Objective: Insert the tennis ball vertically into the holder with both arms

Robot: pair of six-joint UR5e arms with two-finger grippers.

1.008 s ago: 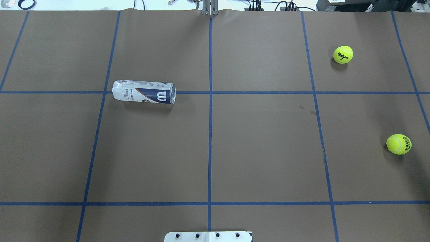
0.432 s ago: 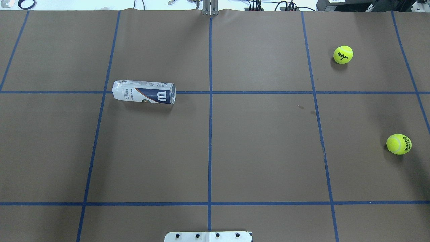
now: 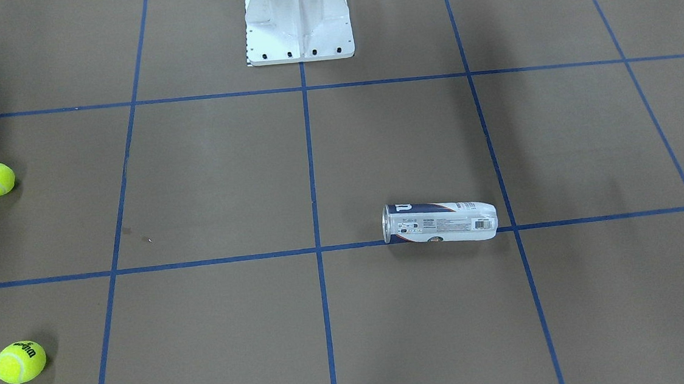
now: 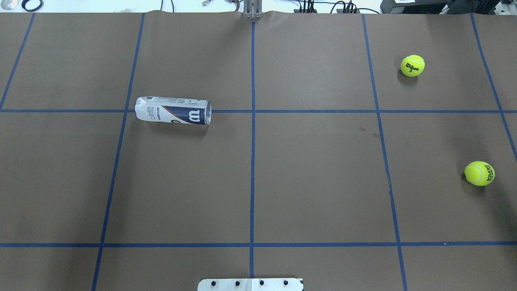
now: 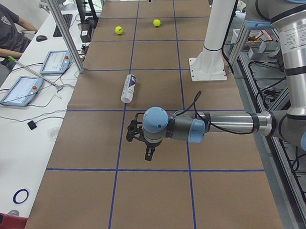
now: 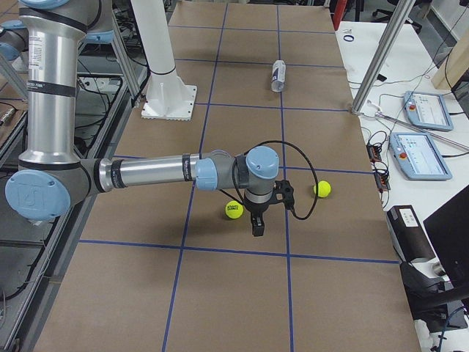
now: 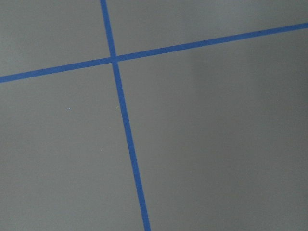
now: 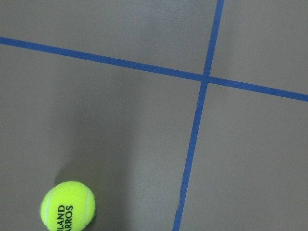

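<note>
Holder (image 4: 173,110): on its side on the tabletop (image 4: 315,182), 10 o'clock of centre seen from overhead, metal rim toward 3 o'clock. Wilson ball (image 4: 412,65) at 2 o'clock and Roland Garros ball (image 4: 479,173) at 3 o'clock, both well apart from it. White pedestal base (image 3: 298,18) at 6 o'clock. Left arm (image 5: 193,128) and right arm (image 6: 161,172) hover at opposite ends. Left jaws, right jaws: state cannot be told.

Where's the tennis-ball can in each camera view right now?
Front-facing: holder lying on its side, right of centre.
Overhead: holder left of centre.
Exterior left: holder upper middle.
Exterior right: holder top centre.
Left wrist: not in it.
Right wrist: not in it.
Landmark: white pedestal base, in all four exterior views.
</note>
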